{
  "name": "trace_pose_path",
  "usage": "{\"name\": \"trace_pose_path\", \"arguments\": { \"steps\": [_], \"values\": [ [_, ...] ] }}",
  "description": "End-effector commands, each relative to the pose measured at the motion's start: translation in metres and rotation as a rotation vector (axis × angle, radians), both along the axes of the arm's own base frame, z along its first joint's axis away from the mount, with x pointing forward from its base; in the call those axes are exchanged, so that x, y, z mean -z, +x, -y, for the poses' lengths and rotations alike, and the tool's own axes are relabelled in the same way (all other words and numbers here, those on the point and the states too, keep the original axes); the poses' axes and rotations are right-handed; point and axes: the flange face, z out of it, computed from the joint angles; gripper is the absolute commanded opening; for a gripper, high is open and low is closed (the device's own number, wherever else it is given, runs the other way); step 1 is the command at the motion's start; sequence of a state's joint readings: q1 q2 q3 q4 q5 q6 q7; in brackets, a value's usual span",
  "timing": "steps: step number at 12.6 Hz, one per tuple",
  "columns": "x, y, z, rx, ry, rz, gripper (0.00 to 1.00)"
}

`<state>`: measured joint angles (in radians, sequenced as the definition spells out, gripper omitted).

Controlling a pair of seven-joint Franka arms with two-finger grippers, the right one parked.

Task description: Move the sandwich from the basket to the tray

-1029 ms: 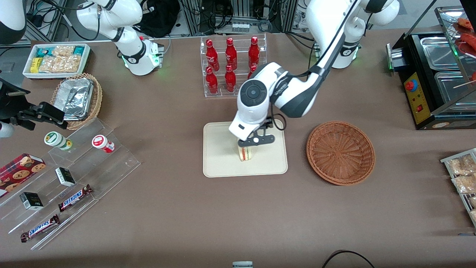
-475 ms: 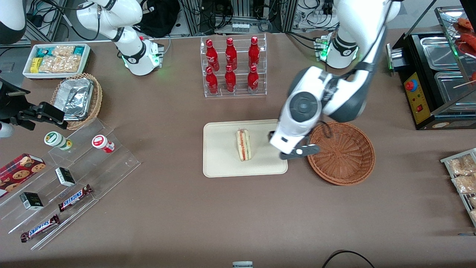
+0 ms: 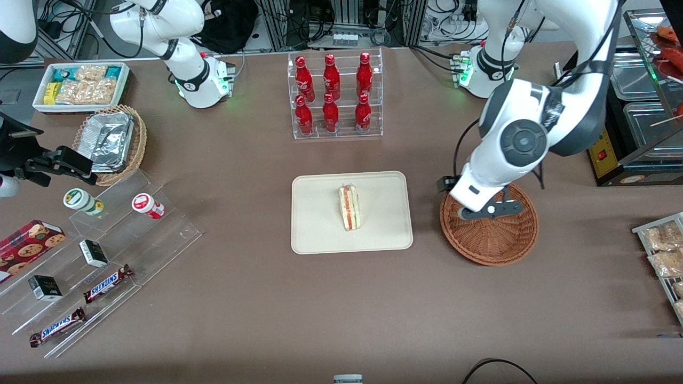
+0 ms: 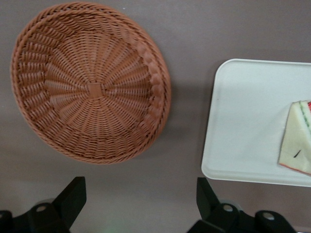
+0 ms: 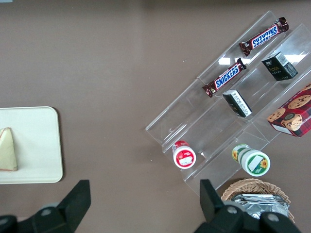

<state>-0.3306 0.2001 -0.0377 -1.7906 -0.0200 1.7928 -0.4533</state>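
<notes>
The sandwich [image 3: 349, 207], a pale bread wedge with red and green filling, lies on the cream tray [image 3: 320, 234] in the middle of the table. It also shows in the left wrist view [image 4: 296, 145] on the tray [image 4: 243, 121]. The reddish-brown wicker basket [image 3: 496, 248] is empty and stands beside the tray, toward the working arm's end; it shows in the left wrist view [image 4: 90, 82]. My gripper [image 3: 486, 209] hangs above the basket, apart from the tray. It is open and empty, with its fingers [image 4: 73, 196] spread wide over bare table.
A clear rack of red bottles [image 3: 333, 93] stands farther from the front camera than the tray. A tan basket of foil containers [image 3: 109, 141], a snack bin [image 3: 80, 85] and a clear tiered stand with snacks [image 3: 101, 256] lie toward the parked arm's end. A black appliance [image 3: 624, 112] stands at the working arm's end.
My gripper rose and moved sideways to above the basket. The sandwich stays on the tray.
</notes>
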Motion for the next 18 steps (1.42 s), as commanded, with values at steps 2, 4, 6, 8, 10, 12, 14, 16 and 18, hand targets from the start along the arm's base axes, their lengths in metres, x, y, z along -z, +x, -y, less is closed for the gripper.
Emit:
{"name": "trace_pose_path", "arguments": {
  "steps": [2,4,6,8,10,12,14,16,18],
  "values": [
    [-0.029,-0.015,-0.055,0.035,-0.018,-0.027,1.00],
    [-0.048,-0.016,-0.100,0.088,-0.041,-0.077,1.00],
    [-0.073,-0.019,-0.131,0.122,-0.063,-0.087,1.00],
    [-0.089,-0.025,-0.151,0.142,-0.074,-0.096,1.00],
    [-0.116,-0.023,-0.172,0.147,-0.077,-0.088,1.00],
    [-0.131,-0.020,-0.178,0.148,-0.073,-0.063,1.00],
    [-0.143,-0.021,-0.185,0.154,-0.014,-0.039,1.00],
    [-0.151,-0.021,-0.192,0.141,-0.004,-0.028,1.00],
    [-0.160,-0.025,-0.195,0.132,-0.011,-0.025,1.00]
  ]
}}
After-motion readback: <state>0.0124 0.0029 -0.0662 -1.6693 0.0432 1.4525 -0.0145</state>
